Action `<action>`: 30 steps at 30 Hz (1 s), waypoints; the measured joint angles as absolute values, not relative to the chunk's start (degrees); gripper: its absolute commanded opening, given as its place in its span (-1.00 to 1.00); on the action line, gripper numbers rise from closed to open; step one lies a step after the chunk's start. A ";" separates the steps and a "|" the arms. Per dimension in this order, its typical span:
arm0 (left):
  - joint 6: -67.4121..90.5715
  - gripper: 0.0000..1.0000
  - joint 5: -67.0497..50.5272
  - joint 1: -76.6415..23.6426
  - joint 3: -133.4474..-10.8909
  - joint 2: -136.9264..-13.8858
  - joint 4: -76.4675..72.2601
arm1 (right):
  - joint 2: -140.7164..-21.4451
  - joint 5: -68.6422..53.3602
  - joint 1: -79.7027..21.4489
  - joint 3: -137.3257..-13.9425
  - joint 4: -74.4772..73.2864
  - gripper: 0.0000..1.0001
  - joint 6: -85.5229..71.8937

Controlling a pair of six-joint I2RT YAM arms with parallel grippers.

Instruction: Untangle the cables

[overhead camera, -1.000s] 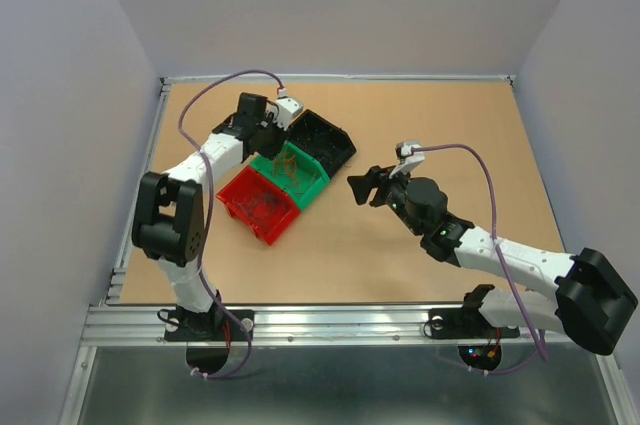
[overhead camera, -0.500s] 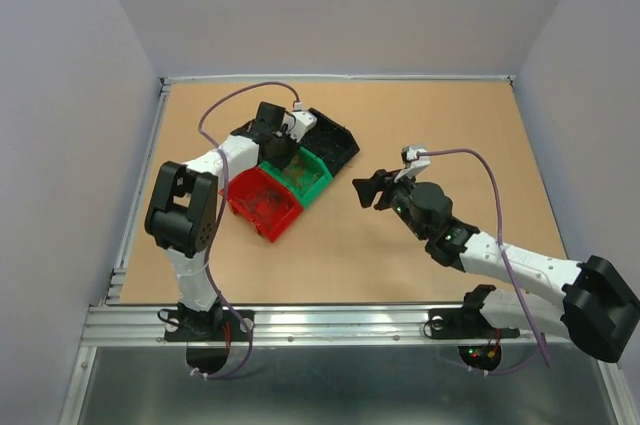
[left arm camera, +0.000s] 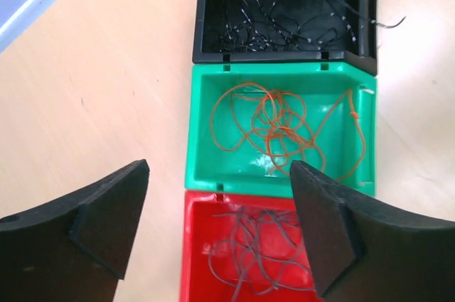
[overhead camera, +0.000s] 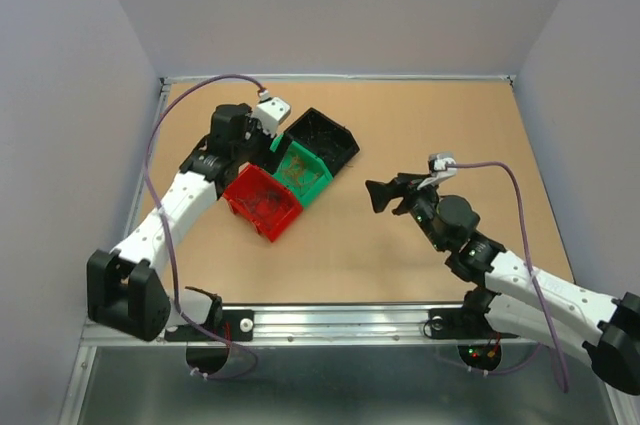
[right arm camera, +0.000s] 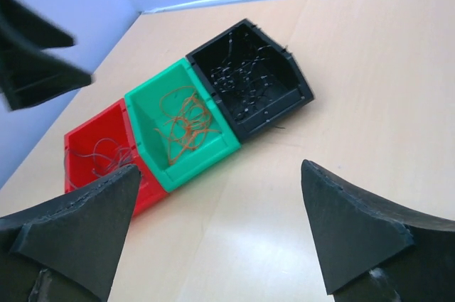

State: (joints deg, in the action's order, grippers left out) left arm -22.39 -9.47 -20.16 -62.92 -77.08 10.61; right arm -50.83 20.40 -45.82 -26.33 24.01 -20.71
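The cables lie sorted in three bins set in a row. A thin orange cable curls in the green bin. A grey cable lies in the red bin, and a black-and-white cable lies in the black bin, with one end poking over its wall. My left gripper hangs open above the back-left edge of the green and red bins, holding nothing. Well to the right of the bins, my right gripper is open over bare table, also holding nothing.
The bins stand diagonally at the left middle of the brown table. The grey walls close in the left, back and right sides. An aluminium rail runs along the near edge.
My left gripper has risen higher above the bins, and its jaws have opened wider. My right gripper has pulled back to the right and opened wider too.
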 measured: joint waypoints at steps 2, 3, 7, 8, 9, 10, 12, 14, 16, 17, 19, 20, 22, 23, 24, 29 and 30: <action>-21.10 0.98 -9.98 -18.52 -57.71 -70.54 8.60 | -46.04 22.33 -45.82 -24.36 21.87 1.00 -20.23; -20.10 0.98 -10.61 -17.15 -55.07 -66.81 7.40 | -44.18 23.16 -45.82 -23.81 20.93 1.00 -20.01; -18.28 0.98 -12.10 -10.57 -47.59 -54.00 2.35 | -33.19 27.03 -45.82 -20.01 17.43 1.00 -19.94; -17.78 0.98 -12.21 -8.64 -45.67 -50.35 1.15 | -30.94 27.68 -45.82 -19.07 16.75 1.00 -20.23; -17.28 0.98 -12.29 -7.53 -43.68 -47.37 -0.38 | -27.09 28.36 -45.82 -17.61 15.81 1.00 -20.67; -16.69 0.98 -12.40 -6.70 -41.58 -44.40 -1.54 | -25.28 28.64 -45.82 -16.78 15.35 1.00 -21.26; -15.92 0.98 -13.26 -5.34 -37.04 -39.00 -3.40 | -18.00 29.63 -45.82 -13.02 12.43 1.00 -22.72; -15.44 0.98 -13.78 -4.86 -31.40 -32.10 -3.62 | -12.78 30.04 -45.82 -10.81 9.58 1.00 -24.05; -14.66 0.98 -13.19 -4.86 -28.10 -27.03 -3.57 | -7.16 30.63 -45.82 -8.62 6.74 1.00 -25.63; -14.39 0.98 -13.02 -4.86 -26.89 -24.67 -3.53 | -4.82 30.87 -45.82 -7.66 5.26 1.00 -26.41; -14.09 0.98 -13.02 -4.80 -25.45 -20.69 -3.38 | -2.28 30.87 -45.82 -6.55 3.18 1.00 -27.81; -14.02 0.98 -13.17 -4.78 -25.32 -19.14 -3.55 | -2.15 30.87 -45.82 -6.46 2.31 1.00 -28.14; -14.02 0.98 -13.63 -4.78 -25.30 -16.25 -4.60 | -3.07 31.05 -45.82 -6.46 1.45 1.00 -28.82; -14.04 0.98 -13.96 -4.78 -25.30 -15.70 -4.95 | -3.60 31.14 -45.82 -6.46 1.32 1.00 -28.97; -14.06 0.98 -14.41 -4.78 -25.30 -15.29 -5.02 | -4.40 31.24 -45.82 -6.46 1.04 1.00 -29.28; -14.06 0.98 -15.25 -4.78 -25.10 -15.14 -4.89 | -6.48 31.31 -45.82 -6.46 -0.12 1.00 -29.98; -14.06 0.97 -15.31 -4.78 -25.10 -15.14 -4.86 | -6.46 31.31 -45.82 -6.46 -0.10 1.00 -30.06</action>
